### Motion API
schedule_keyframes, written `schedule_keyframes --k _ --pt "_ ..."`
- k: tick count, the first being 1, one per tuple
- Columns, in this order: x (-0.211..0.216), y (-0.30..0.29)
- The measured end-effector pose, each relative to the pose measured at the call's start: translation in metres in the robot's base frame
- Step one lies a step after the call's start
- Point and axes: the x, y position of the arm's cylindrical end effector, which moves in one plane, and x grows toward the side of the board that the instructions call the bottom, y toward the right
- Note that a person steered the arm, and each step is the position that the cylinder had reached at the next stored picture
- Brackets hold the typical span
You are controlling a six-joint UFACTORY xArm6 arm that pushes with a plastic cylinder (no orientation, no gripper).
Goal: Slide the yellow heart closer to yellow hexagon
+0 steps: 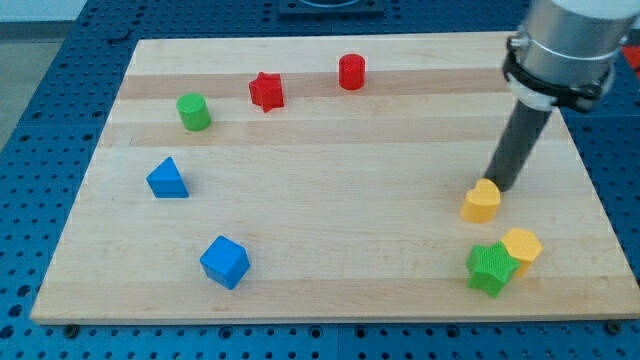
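The yellow heart (481, 201) lies on the wooden board at the view's right. The yellow hexagon (522, 247) lies below and to the right of it, near the board's bottom edge, a short gap away. A green star (491, 267) touches the hexagon's left side. My tip (501, 187) is at the heart's upper right edge, touching it or nearly so. The dark rod slants up to the arm's grey body (565, 45) at the view's top right.
A red cylinder (351, 72) and a red star (267, 91) lie near the board's top. A green cylinder (194, 111) is at the upper left. A blue triangle (167, 179) and a blue cube (224, 262) lie at the left.
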Motion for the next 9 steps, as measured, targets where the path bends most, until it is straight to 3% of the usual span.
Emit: schedule_keyframes --k 1,3,5,9 --pt "-0.009 -0.029" --pt "0.021 -0.050" --pt "0.038 0.021" --pt "0.045 0.029"
